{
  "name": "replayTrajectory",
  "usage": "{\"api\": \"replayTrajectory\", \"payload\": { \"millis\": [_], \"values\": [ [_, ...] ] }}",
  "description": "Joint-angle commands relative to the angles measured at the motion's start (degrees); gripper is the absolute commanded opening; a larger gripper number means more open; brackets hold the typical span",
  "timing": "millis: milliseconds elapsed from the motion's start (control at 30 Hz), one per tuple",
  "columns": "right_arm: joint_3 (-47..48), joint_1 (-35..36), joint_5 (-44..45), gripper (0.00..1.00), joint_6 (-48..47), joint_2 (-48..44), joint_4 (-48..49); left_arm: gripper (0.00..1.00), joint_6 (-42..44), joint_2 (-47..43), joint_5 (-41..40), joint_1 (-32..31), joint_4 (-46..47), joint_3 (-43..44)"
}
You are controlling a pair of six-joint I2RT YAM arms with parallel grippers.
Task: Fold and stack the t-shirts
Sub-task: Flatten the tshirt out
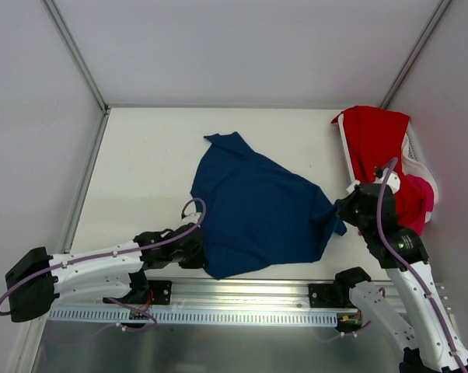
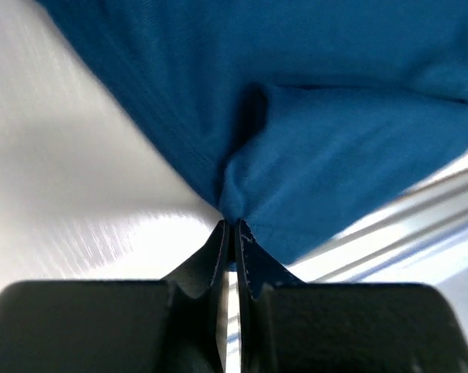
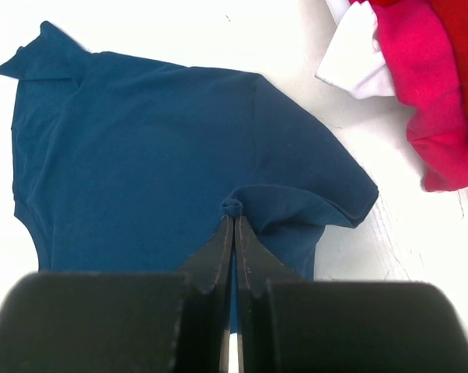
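A navy blue t-shirt (image 1: 257,214) lies spread on the white table, plain side up. My left gripper (image 1: 197,247) is shut on its near-left edge; in the left wrist view the fabric (image 2: 312,132) bunches into the pinched tips (image 2: 232,224). At the shirt's right edge my right gripper (image 1: 344,208) is shut on a small fold of the cloth (image 3: 232,206), close to a sleeve (image 3: 335,198). A red t-shirt (image 1: 378,140) hangs over the basket at the right. Under it lies a bright pink t-shirt (image 1: 417,198), which also shows in the right wrist view (image 3: 424,85).
A white plastic basket (image 1: 414,155) stands tilted at the table's far right, against the right wall. The metal rail (image 1: 242,295) holding both arm bases runs along the near edge. Enclosure walls close in the back and both sides.
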Motion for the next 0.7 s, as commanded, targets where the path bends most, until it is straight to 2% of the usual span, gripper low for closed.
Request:
{"api": "replayTrajectory", "payload": {
  "millis": [0,67,133,300,533,667],
  "values": [
    [4.7,0.2,1.7,0.01,-1.2,0.1,-1.0,0.00,5.4,-3.5,-2.0,-0.5,-6.4,11.6],
    [8.9,0.2,2.4,0.01,-2.8,0.3,-2.8,0.00,9.4,-4.9,-4.0,-0.4,-11.1,17.8],
    [13.4,0.2,2.5,0.00,-4.1,0.7,-4.1,0.00,13.7,-4.9,-5.8,-0.5,-15.8,28.1],
    [21.4,0.2,-0.2,0.01,-8.1,1.5,-4.3,0.00,21.2,-4.0,-10.5,-0.5,-20.8,47.5],
    [30.3,0.2,-7.0,0.00,-14.8,2.6,-3.7,0.00,29.7,-4.4,-17.2,-0.5,-23.2,62.5],
    [33.0,0.2,-9.4,0.00,-19.8,0.0,0.2,0.00,34.5,-5.9,-20.3,-0.5,-24.3,70.1]
  ]
}}
